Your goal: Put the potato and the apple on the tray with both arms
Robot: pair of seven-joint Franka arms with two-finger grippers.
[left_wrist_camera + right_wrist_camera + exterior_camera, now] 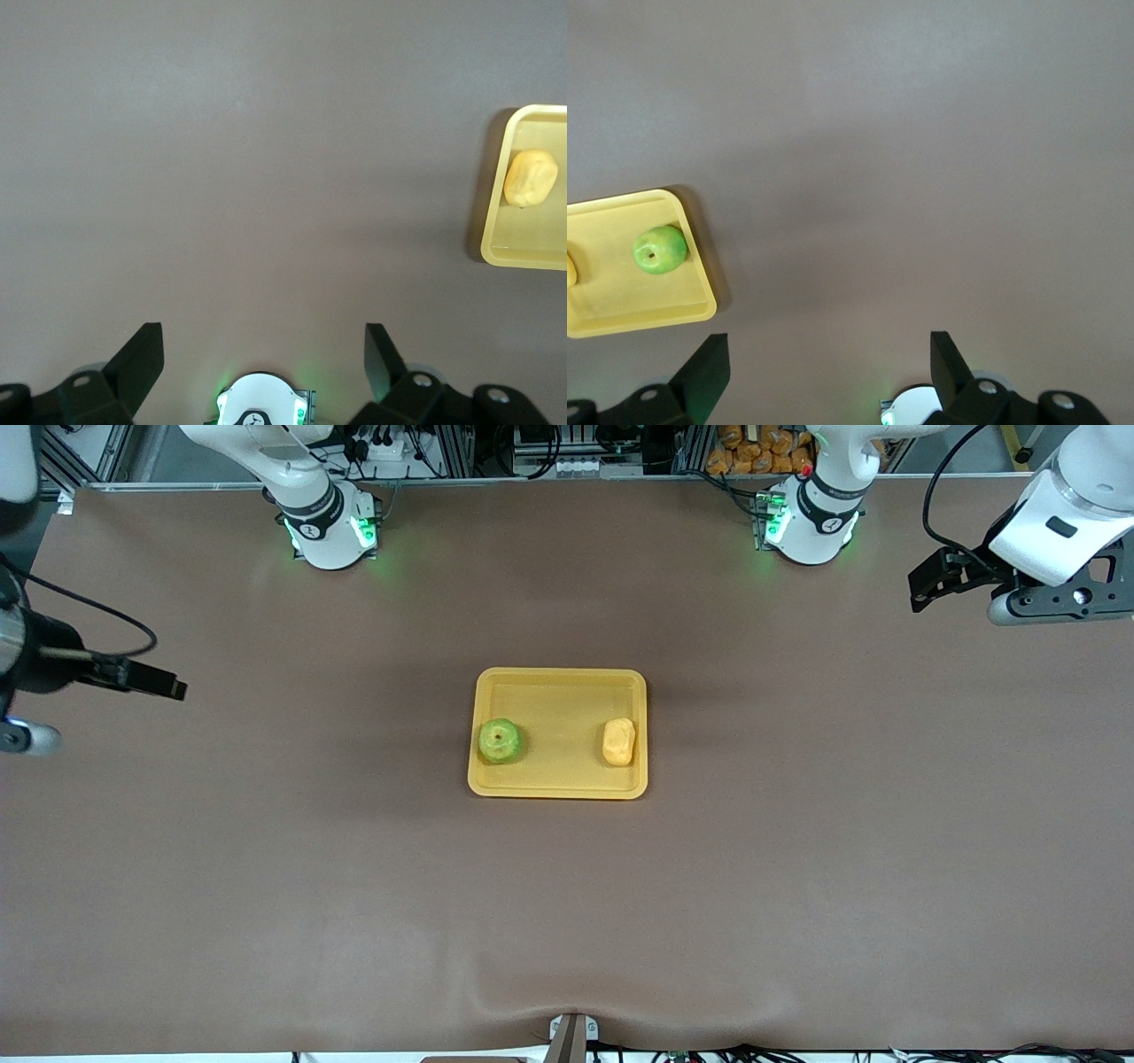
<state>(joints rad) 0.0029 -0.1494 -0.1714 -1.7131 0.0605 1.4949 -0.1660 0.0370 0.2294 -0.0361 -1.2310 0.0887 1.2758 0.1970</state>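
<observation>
The yellow-orange tray (558,717) lies in the middle of the table. The green apple (500,740) sits on it toward the right arm's end, and the potato (618,741) sits on it toward the left arm's end. My left gripper (921,589) hangs open and empty over bare table at the left arm's end, well away from the tray. Its wrist view shows the potato (530,178) on the tray (523,252), past the gripper (264,341). My right gripper (151,679) hangs open and empty over the right arm's end. Its wrist view shows the apple (659,250) on the tray (620,305), past the gripper (830,350).
A brown cloth (797,886) covers the table, with a wrinkle and a metal clamp (571,1036) at its edge nearest the front camera. The two white arm bases (332,531) (811,527) glow green along the edge farthest from that camera. Wide bare cloth surrounds the tray.
</observation>
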